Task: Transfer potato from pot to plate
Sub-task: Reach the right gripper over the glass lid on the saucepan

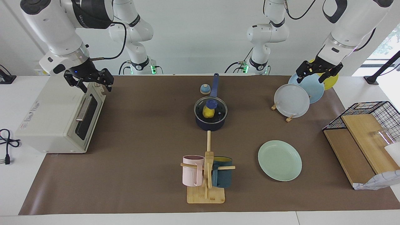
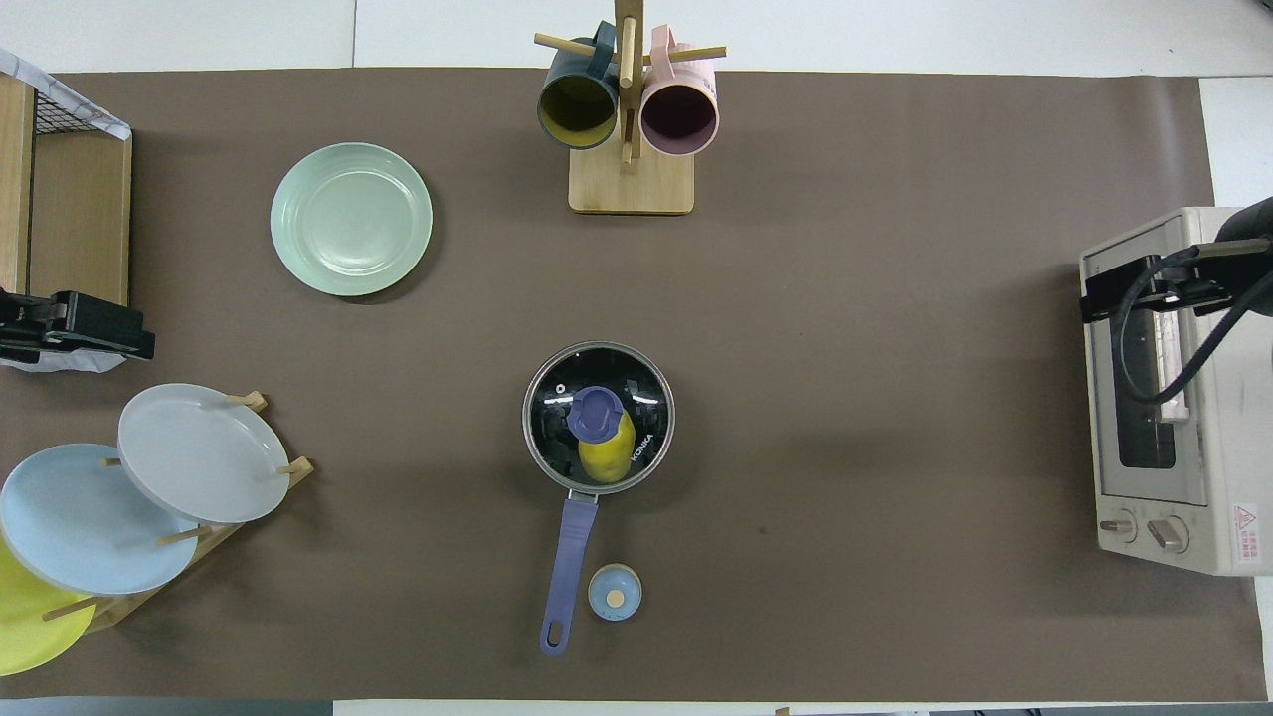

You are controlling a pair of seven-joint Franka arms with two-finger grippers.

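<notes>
A: Where are the two tools?
B: The right gripper hangs over the top edge of the white toaster oven, fingers spread, holding nothing. The left gripper hangs beside the plate rack with its grey, light blue and yellow plates, also spread and empty.
A: Is any writing readable?
B: On the glass lid I read "KONKA" in white. The oven has a red warning label, too small to read.
A: And the potato?
B: The potato, glossy yellow and lumpy, lies inside the pot, under the lid with a blue knob. The pot is dark navy and round; its long blue handle points toward the robots. The plate, pale mint, round, with a shallow rim, lies farther from the robots, toward the left arm's end.
</notes>
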